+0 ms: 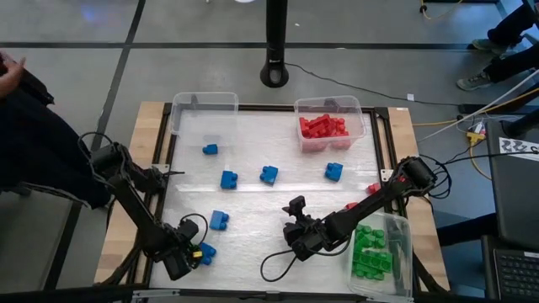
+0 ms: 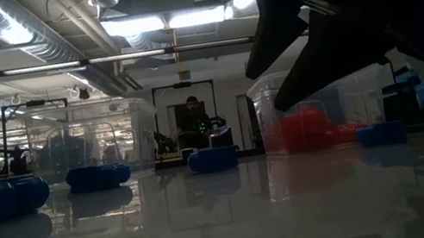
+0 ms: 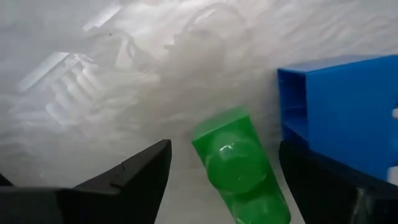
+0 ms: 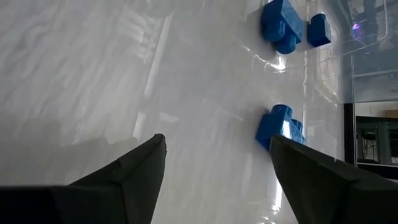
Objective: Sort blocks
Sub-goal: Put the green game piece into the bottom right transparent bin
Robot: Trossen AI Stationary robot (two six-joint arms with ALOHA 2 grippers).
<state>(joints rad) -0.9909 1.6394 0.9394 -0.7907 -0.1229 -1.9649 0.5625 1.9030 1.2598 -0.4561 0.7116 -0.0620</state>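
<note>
My left gripper (image 1: 190, 256) is at the table's near left corner, pointing down and open. A green block (image 3: 239, 168) lies on the table between its fingers, and a blue block (image 3: 342, 118) lies just beyond one finger; I see no touch on either. My right gripper (image 1: 291, 236) hangs open over the near middle of the table with nothing between its fingers; a blue block (image 4: 280, 127) lies on the table past one fingertip. More blue blocks (image 1: 269, 174) lie scattered on the white mat.
At the far right, a clear bin (image 1: 330, 126) holds red blocks. Another bin (image 1: 375, 252) at the near right holds green ones. A clear bin (image 1: 205, 111) stands at the far left. Loose red blocks (image 1: 372, 188) lie beside the right arm. Bare mat stretches between the grippers.
</note>
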